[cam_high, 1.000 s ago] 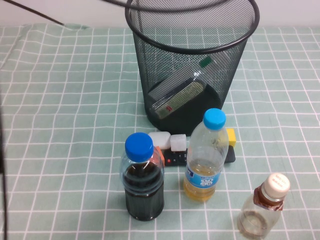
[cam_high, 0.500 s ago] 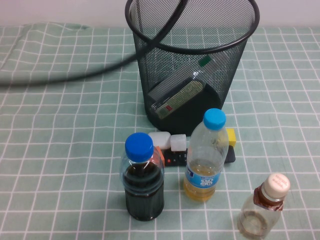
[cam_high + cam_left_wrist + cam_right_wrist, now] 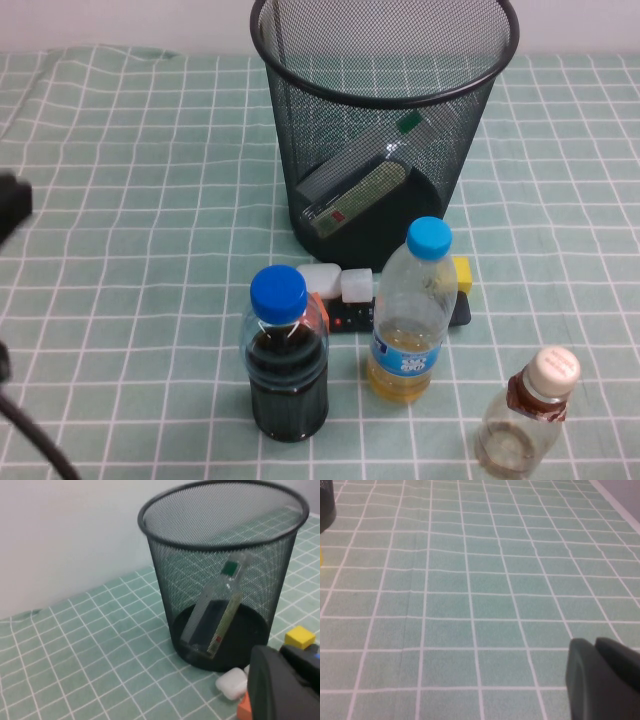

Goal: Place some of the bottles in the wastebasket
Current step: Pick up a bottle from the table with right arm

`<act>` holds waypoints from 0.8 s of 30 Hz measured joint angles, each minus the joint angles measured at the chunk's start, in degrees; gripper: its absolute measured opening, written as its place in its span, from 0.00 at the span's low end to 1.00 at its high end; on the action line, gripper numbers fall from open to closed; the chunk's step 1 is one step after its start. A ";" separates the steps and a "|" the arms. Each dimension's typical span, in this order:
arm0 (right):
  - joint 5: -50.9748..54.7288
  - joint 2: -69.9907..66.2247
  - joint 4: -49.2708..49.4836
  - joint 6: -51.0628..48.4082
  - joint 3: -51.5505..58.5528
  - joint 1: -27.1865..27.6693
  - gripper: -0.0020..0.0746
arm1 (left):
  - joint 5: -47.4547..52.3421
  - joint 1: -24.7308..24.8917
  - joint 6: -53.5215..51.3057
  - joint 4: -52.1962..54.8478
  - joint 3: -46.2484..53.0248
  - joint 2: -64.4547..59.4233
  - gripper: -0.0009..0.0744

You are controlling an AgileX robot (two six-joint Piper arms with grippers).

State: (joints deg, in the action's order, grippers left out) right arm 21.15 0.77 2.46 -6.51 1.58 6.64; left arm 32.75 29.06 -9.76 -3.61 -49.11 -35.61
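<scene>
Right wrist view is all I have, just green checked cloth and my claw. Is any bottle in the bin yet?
Observer: Yes, the tall clear bottle lies slanted inside the bin.
Operator: And the small one?
Observer: The small clear bottle stands on the cloth at the robot's near right, untouched.
Operator: Where are the claws?
Observer: The left claw is shut and empty, low on the robot's left, facing the bin. The right claw is shut over bare cloth.
</scene>
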 joint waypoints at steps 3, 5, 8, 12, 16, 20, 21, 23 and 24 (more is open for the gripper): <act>0.00 0.00 0.00 0.00 0.00 0.00 0.02 | -7.36 0.00 0.00 0.23 9.54 4.40 0.01; 0.00 0.00 0.00 0.00 0.00 0.00 0.02 | -9.35 0.00 0.08 0.23 13.51 6.55 0.01; 0.00 0.00 0.00 0.00 0.00 0.00 0.02 | -11.40 0.00 0.49 -0.08 18.57 9.41 0.01; 0.00 0.00 0.00 0.00 0.00 0.00 0.02 | -14.97 0.00 1.99 -0.08 24.26 12.98 0.01; 0.00 0.00 0.00 0.00 0.00 0.00 0.02 | -21.50 0.00 2.49 -0.11 30.34 15.80 0.01; 0.00 0.00 0.00 0.00 0.00 0.00 0.02 | -32.01 -0.79 2.63 -0.33 39.32 19.27 0.01; 0.00 0.00 0.00 0.00 0.00 0.00 0.02 | -34.29 -1.64 2.63 -0.33 41.55 20.61 0.01; 0.00 0.00 0.00 0.00 0.00 0.00 0.02 | -37.27 -4.00 2.65 -0.33 44.79 23.19 0.01; 0.00 0.00 0.00 0.00 0.00 0.00 0.02 | -37.98 -5.68 2.75 -0.33 46.08 24.68 0.01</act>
State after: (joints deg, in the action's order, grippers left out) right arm 21.15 0.77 2.46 -6.51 1.58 6.64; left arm -5.23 23.38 -7.01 -3.94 -3.03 -10.93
